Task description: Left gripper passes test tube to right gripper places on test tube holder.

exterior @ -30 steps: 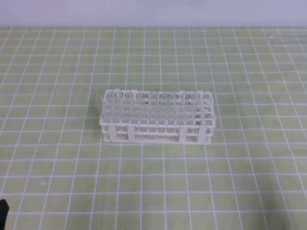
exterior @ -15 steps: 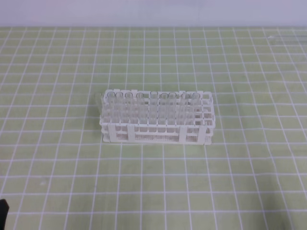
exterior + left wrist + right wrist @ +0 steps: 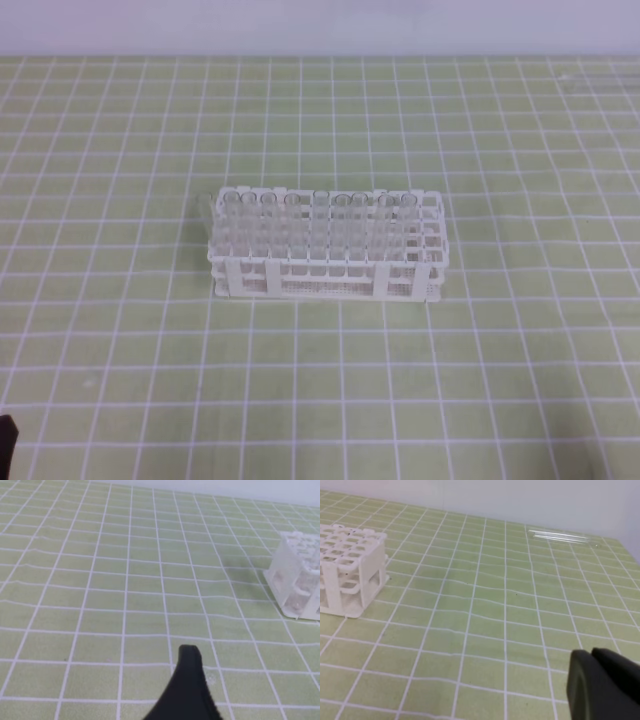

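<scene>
The white test tube holder (image 3: 325,275) stands mid-mat with several clear tubes (image 3: 345,215) upright in its back rows. In the right wrist view a clear test tube (image 3: 565,536) lies flat on the mat at the far right, well beyond the holder (image 3: 350,575). My right gripper (image 3: 591,656) hangs low at the bottom right, its black fingers pressed together and holding nothing. In the left wrist view only one black finger (image 3: 187,672) of my left gripper shows, above bare mat, with the holder (image 3: 295,575) far to its right. Nothing is held there.
A green mat with a white grid (image 3: 320,380) covers the table up to a pale wall at the back. A black bit of the left arm (image 3: 5,435) pokes in at the bottom left edge of the high view.
</scene>
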### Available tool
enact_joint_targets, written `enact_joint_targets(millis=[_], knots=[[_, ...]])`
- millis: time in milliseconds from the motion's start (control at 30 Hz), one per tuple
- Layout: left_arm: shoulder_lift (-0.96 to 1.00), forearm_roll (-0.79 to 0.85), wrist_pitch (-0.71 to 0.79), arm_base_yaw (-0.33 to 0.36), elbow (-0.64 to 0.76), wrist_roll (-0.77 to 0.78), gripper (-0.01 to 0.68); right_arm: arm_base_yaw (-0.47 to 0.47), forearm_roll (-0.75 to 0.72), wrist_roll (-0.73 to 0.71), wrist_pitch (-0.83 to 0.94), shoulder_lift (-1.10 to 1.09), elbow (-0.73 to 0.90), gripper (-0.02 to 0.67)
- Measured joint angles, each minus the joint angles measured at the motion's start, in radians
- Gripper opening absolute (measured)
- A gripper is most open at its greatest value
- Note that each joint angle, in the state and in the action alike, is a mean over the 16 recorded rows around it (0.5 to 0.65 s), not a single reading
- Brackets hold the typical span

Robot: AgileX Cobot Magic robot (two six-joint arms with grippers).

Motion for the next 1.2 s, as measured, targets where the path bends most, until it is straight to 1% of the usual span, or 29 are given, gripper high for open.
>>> enact_joint_targets(millis=[1200], knots=[[0.008,0.033,0.005,0.000,-0.004,0.000,0.520,0.000,0.003,-0.004,0.000,0.000,0.000,-0.018]])
